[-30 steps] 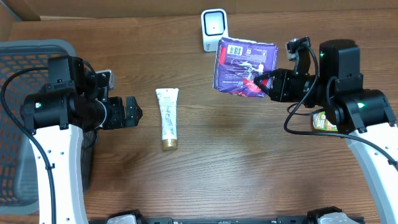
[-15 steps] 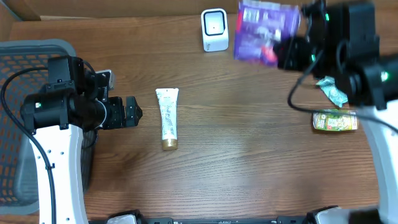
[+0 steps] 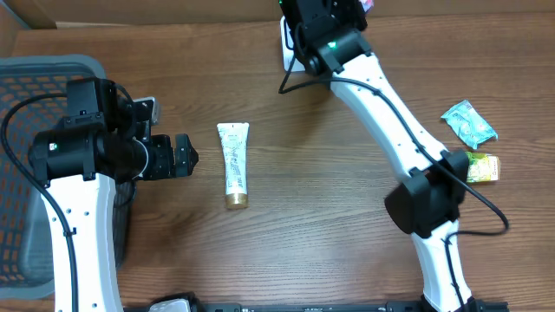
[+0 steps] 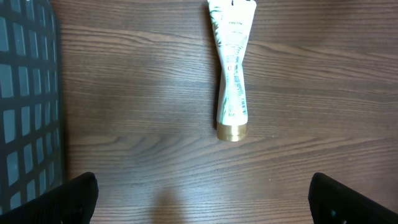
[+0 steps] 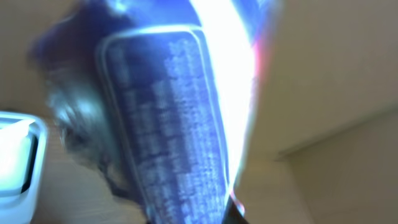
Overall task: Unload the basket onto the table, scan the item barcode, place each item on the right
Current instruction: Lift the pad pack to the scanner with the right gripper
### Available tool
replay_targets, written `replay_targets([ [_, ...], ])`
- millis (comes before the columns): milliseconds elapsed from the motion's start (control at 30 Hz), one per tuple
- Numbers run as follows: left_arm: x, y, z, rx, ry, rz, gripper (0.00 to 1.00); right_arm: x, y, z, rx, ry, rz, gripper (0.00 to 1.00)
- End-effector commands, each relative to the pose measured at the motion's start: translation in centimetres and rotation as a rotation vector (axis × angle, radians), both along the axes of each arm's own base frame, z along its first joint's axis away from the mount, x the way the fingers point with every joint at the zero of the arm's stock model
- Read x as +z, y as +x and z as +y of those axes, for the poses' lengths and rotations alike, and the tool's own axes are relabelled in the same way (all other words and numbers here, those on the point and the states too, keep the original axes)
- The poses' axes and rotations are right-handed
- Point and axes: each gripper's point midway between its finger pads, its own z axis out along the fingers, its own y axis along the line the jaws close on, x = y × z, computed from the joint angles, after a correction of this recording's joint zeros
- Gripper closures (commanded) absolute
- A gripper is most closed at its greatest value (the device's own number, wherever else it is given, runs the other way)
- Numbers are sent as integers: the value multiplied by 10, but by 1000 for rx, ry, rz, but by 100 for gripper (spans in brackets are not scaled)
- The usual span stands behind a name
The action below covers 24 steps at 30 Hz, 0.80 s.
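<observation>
Packet (image 5: pixel 168 118), purple, blurred, sitting clamped in right gripper (image 3: pixel 349 8) beside scanner (image 5: pixel 15 162); left gripper (image 3: pixel 184 156) hanging wide open near tube (image 4: pixel 231 74).

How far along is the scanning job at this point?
Done: the pack is off the table, lifted by the right arm. In hand: it is held next to the scanner; blur hides any barcode. Left: confirming the scan. The tube, green packet and yellow item lie untouched on the table, and the left end effector is open and empty.
</observation>
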Motion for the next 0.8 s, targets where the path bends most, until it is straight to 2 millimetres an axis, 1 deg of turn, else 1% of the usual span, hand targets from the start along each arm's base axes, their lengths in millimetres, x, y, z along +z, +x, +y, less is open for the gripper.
replay_targets([
  [0, 1, 1, -1, 7, -2, 0, 1, -5, 29, 6, 54, -322, 54, 96],
  [33, 1, 1, -1, 7, -2, 0, 0, -10, 34, 9, 75, -377, 71, 95],
  [100, 1, 1, -1, 7, -2, 0, 0, -22, 43, 15, 124, -480, 125, 84],
  [133, 1, 1, -1, 7, -2, 0, 0, -29, 46, 18, 142, -517, 148, 83],
  [167, 1, 1, -1, 6, -2, 0, 1, -36, 48, 19, 155, -531, 164, 84],
  [200, 1, 1, -1, 7, -2, 0, 0, -38, 48, 21, 163, -529, 166, 89],
  [233, 1, 1, -1, 7, -2, 0, 1, -46, 49, 22, 177, -532, 178, 96],
  [400, 1, 1, -1, 7, -2, 0, 0, -48, 51, 27, 205, -523, 177, 96],
  [767, 1, 1, -1, 7, -2, 0, 0, -47, 50, 24, 181, -510, 167, 96],
])
